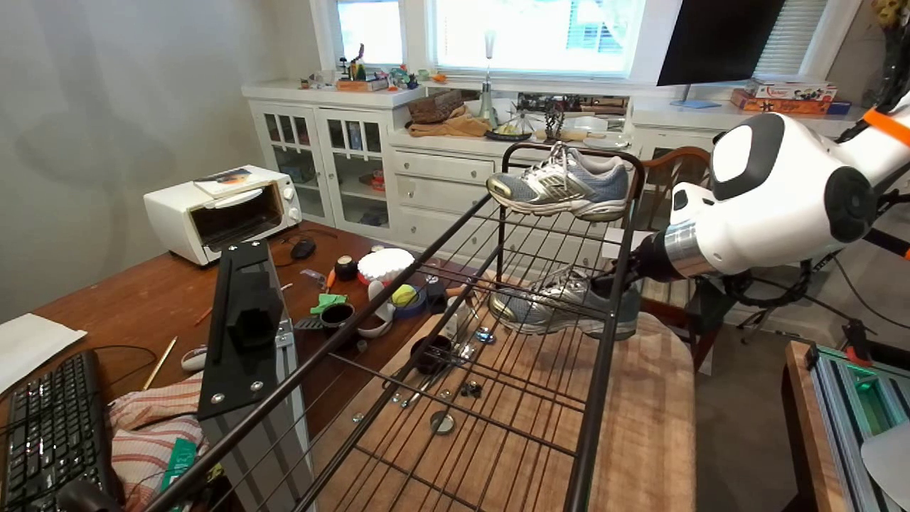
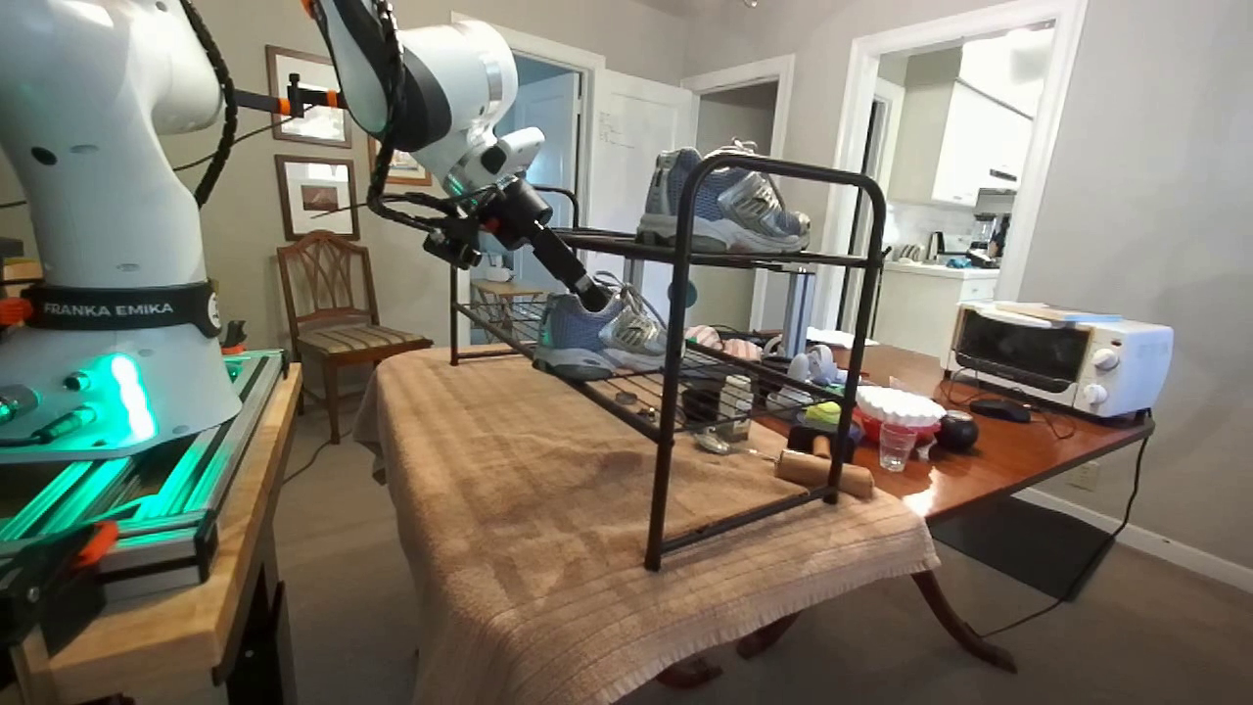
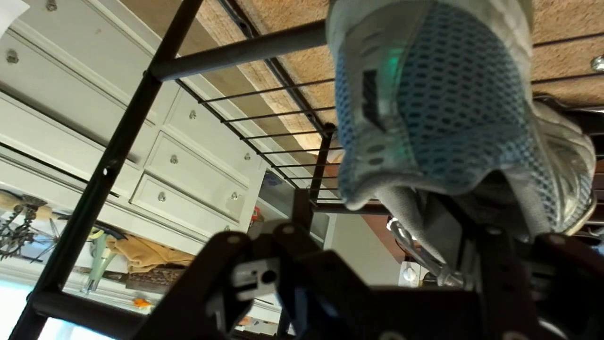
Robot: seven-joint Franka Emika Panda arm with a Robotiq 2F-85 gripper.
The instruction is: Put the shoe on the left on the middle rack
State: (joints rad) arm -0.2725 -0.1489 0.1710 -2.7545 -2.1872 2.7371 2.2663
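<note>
Wrist view: the pincer [image 3: 370, 208] stands spread, empty, one finger [image 3: 446, 231] inside the shoe [image 3: 457, 94] on the lower rack [image 3: 245, 53]. A snag on retreat could drag the shoe off the near edge.

At 5 o'clock, your gripper [image 3: 373, 210] has its jaws parted, one finger inside the silver-and-blue sneaker [image 3: 453, 104] at 2 o'clock (heel toward the camera); the black wire shelf [image 3: 290, 86] lies at 11, white drawers [image 3: 193, 174] at 9.

Cabinetry [image 1: 444, 192], built-in, white, part glass-fronted, beyond the far edge of the desk [image 1: 106, 302]; windows [image 1: 533, 35] above, bright. Wall [image 1: 142, 92], grey. Chair [image 2: 357, 340], wooden, stripe-seated, beyond a desk corner. Floor [image 2: 338, 587], carpeted.
</note>
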